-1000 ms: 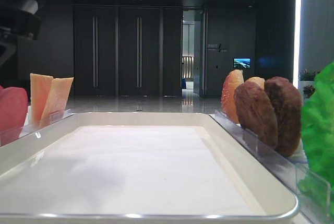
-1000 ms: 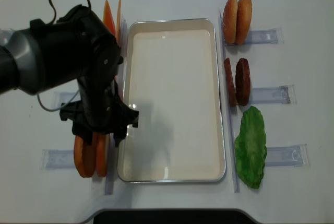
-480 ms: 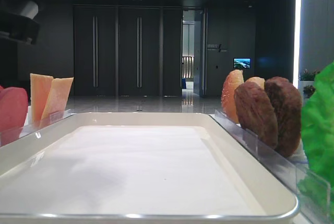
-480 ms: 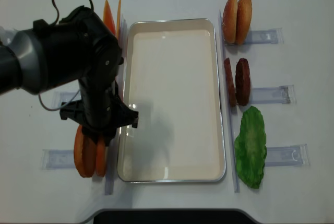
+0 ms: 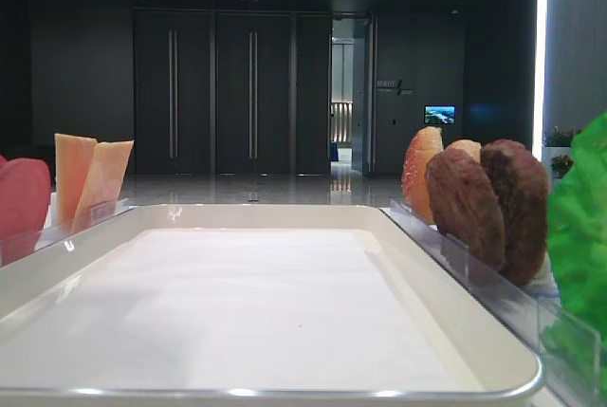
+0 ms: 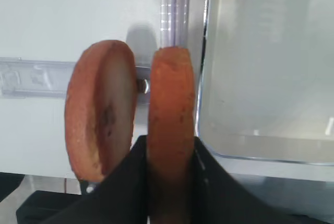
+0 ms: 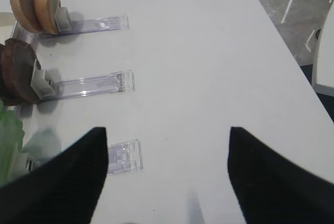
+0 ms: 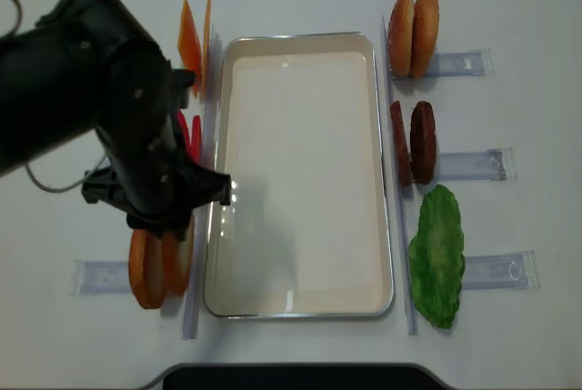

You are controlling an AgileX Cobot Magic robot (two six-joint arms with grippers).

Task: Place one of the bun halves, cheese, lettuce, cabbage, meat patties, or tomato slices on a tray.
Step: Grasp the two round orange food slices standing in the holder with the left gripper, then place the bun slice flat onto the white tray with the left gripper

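Note:
In the left wrist view my left gripper is shut on the edge of an upright orange-tan bun half. A second bun half stands just left of it. From above, this pair sits left of the cream tray, under my black left arm. Cheese and red tomato slices stand further up the left side. Two more bun halves, meat patties and lettuce line the right side. My right gripper hangs open over bare table.
Clear plastic racks hold the food upright along both long sides of the tray. In the right wrist view, rack ends lie just left of the open fingers, and the table edge runs close on the right.
My left gripper has closed on the bun half nearer the tray. The left arm has shifted left and looms larger from above, and has left the low exterior view.

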